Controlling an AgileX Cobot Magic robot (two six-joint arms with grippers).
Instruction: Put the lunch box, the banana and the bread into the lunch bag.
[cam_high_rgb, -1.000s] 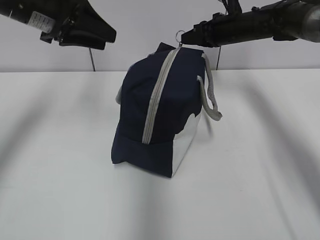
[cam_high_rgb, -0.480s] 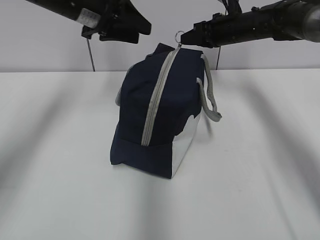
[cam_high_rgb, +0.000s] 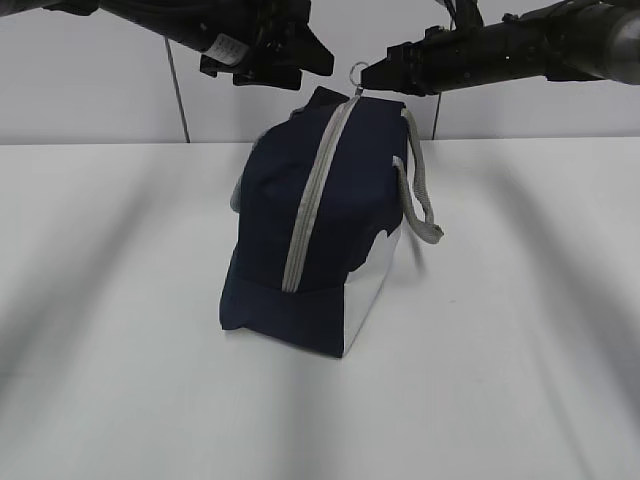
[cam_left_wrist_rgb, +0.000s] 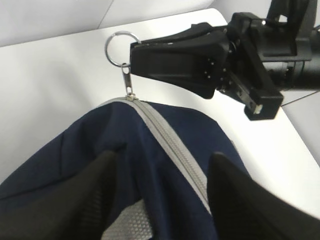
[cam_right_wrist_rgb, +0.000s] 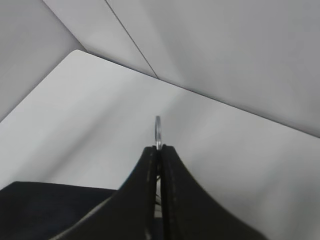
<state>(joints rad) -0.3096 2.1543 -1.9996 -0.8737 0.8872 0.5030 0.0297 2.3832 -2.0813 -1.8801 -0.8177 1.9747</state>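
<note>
**A:** What is the right gripper (cam_left_wrist_rgb: 131, 62) doing?

**B:** Its two black fingers (cam_right_wrist_rgb: 150, 190) are pressed flat together, clamped on the zipper pull. The ring pull (cam_left_wrist_rgb: 119, 48) pokes out just past the fingertips, and the pull's small metal tab hangs from it down to the slider at the end of the grey zipper (cam_high_rgb: 315, 190).

**A:** And the left gripper (cam_high_rgb: 290, 68)?

**B:** Its jaws stand apart with nothing between them. In the left wrist view its two dark fingers (cam_left_wrist_rgb: 90, 200) frame the bag's top, one on each side of the zipper line — I cannot tell whether they touch the fabric. From the exterior view it hovers just above the far top corner of the bag, close beside the right gripper's tip.

**A:** Where is the lunch bag (cam_high_rgb: 310, 220) relative to them?

**B:** Directly below both grippers, standing on the white table (cam_high_rgb: 120, 350). Its far upper end sits right under the pinched ring.

**A:** Which way does it run?

**B:** Its long axis runs from the grippers toward the exterior camera. The zipper follows that axis along the top ridge, closed along the whole stretch that shows. A grey strap handle (cam_high_rgb: 420, 195) droops off the side beneath the right arm, above the white lower panel (cam_high_rgb: 368, 285).
</note>
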